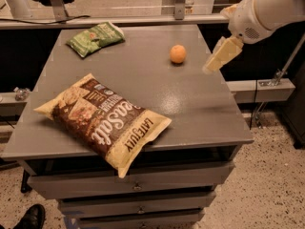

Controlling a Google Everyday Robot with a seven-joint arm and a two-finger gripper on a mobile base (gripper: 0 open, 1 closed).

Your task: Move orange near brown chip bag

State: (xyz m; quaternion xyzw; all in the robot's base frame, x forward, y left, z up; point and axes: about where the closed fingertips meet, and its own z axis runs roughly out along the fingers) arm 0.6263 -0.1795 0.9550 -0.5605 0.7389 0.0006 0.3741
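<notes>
The orange sits on the grey table top toward the far right. The brown chip bag lies flat at the front left, one corner hanging over the front edge. My gripper hangs from the white arm at the upper right, above the table's right edge, a short way right of the orange and apart from it. It holds nothing that I can see.
A small green snack bag lies at the far left corner. Drawers run below the table front. A rail runs behind the table. A black shoe is on the floor at the lower left.
</notes>
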